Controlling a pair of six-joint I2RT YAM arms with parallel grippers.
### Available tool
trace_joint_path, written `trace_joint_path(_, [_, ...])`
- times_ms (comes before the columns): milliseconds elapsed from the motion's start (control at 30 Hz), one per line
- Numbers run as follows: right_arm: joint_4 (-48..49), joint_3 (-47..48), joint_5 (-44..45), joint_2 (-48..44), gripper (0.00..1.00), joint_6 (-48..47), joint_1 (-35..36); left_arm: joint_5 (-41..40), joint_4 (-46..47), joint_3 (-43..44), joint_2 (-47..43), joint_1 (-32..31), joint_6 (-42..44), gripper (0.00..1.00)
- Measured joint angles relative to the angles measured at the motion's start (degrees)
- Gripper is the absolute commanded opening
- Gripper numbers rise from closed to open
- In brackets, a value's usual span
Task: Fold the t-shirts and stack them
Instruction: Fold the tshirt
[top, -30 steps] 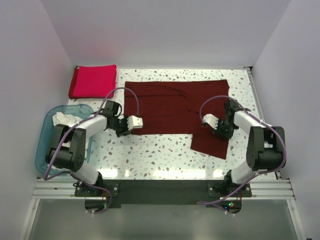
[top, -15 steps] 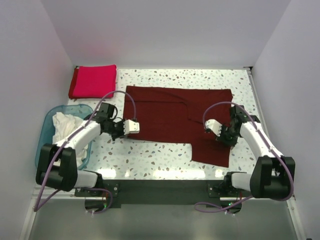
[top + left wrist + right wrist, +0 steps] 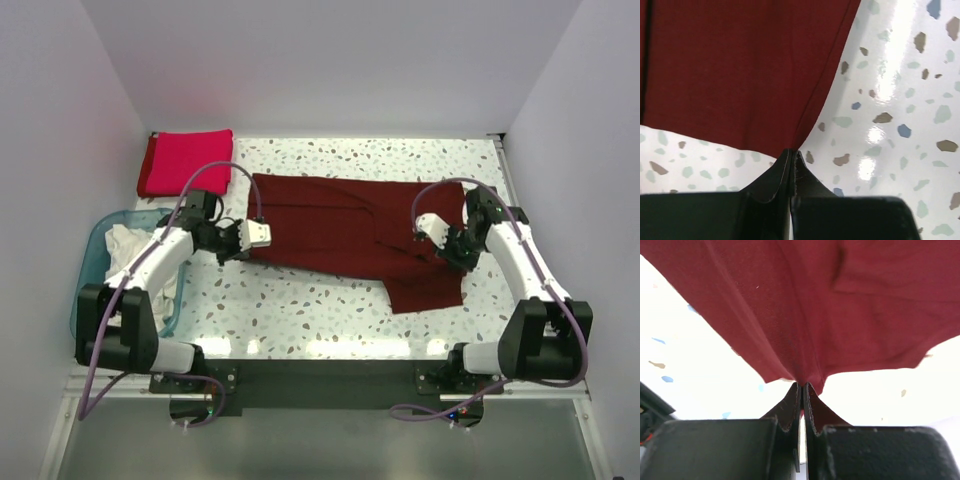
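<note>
Speckled surface [image 3: 320,300] carries everything. The maroon t-shirt [image 3: 330,225] is the biggest item, spread wide across the middle, mostly flat, with 1 flap trailing toward the near edge on its right side. Its far side is already folded in, so this looks like the near edge being lifted for the next fold. The blue tub [image 3: 88,290] sits at the left edge, holding the crumpled white t-shirts [image 3: 128,243], likely waiting their turn. The crimson t-shirt [image 3: 186,162] lies folded at the far left corner, well apart from the maroon one, probably the start of the stack. The left end effector [image 3: 792,156] is closed tight, pinching the maroon shirt's left edge right at a corner, low over the surface. The right end effector [image 3: 803,387] is also clamped closed on a bunch of maroon cloth at the shirt's right side, with the fabric fanning away from the pinch. The 2 opposite grips probably keep the cloth taut so it folds over smoothly.
</note>
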Motion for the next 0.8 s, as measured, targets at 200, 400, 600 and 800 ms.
trace_joint_path(200, [-0.3, 7.5, 0.0, 6.0, 0.00, 0.0, 0.0, 1.3, 0.0, 6.8, 5.9, 0.9, -0.2, 0.00])
trace_joint_path(400, [-0.5, 15.8, 0.0, 12.7, 0.00, 0.0, 0.0, 2.5, 0.4, 14.6, 13.0, 1.8, -0.2, 0.00])
trace_joint_path(600, [-0.7, 25.4, 0.0, 20.3, 0.00, 0.0, 0.0, 3.1, 0.8, 20.5, 18.7, 2.8, -0.5, 0.00])
trace_joint_path(800, [-0.9, 32.3, 0.1, 27.4, 0.00, -0.2, 0.0, 3.3, 1.7, 23.8, 23.1, 3.5, -1.3, 0.00])
